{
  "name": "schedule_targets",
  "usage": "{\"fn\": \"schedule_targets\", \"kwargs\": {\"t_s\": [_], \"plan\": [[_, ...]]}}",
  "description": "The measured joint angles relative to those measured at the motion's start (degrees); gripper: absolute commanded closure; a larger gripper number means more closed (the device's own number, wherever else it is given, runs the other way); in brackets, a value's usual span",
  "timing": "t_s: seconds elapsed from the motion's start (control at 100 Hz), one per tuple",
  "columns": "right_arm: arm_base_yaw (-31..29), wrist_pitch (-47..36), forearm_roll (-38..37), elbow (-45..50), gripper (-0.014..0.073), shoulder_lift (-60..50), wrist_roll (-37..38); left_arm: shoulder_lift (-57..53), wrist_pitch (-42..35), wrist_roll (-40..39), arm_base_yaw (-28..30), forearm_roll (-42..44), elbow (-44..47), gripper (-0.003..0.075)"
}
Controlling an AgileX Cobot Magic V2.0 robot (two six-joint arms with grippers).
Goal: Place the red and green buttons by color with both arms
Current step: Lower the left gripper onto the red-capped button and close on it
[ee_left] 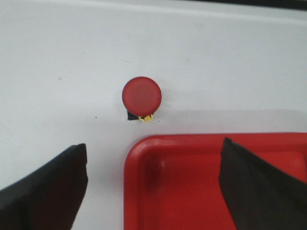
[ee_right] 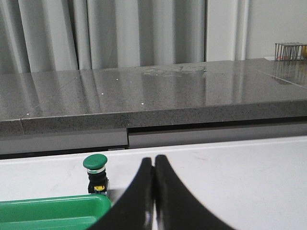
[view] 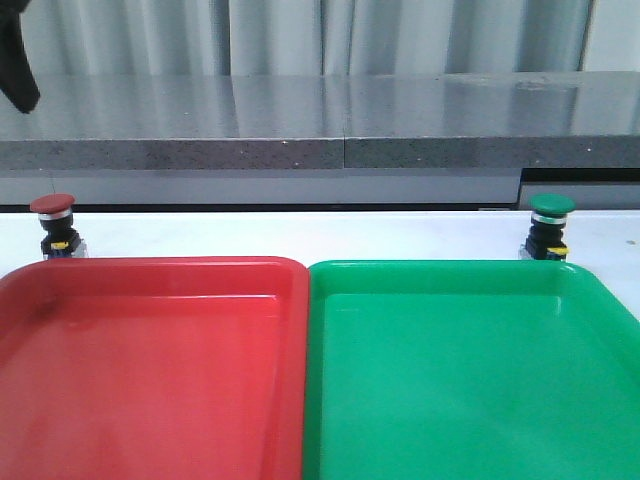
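Note:
The red button (view: 53, 224) stands upright on the white table behind the red tray's far left corner. In the left wrist view I look down on its red cap (ee_left: 141, 94). My left gripper (ee_left: 153, 179) is open and empty above it, its fingers (ee_left: 50, 187) spread over the tray corner and the table. The green button (view: 550, 226) stands upright behind the green tray's far right corner; it also shows in the right wrist view (ee_right: 95, 172). My right gripper (ee_right: 154, 163) is shut and empty, well above the table beside the green button.
A red tray (view: 150, 272) and a green tray (view: 450, 272) lie side by side in front, both empty. A grey stone ledge (view: 320, 125) runs behind the table. A black part of the left arm (view: 18, 60) shows at the top left.

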Motion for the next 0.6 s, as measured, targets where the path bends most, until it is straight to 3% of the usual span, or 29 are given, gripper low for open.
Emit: {"fn": "schedule_targets", "kwargs": {"t_s": [0.29, 0.6], "plan": [[0.0, 0.0, 0.0, 0.0, 0.0651, 0.0, 0.0, 12.62, 0.86, 0.0, 0.0, -0.13, -7.95, 0.0174], [0.0, 0.0, 0.0, 0.0, 0.0651, 0.0, 0.0, 19.36, -1.26, 0.0, 0.0, -0.26, -9.16, 0.0174]]}}
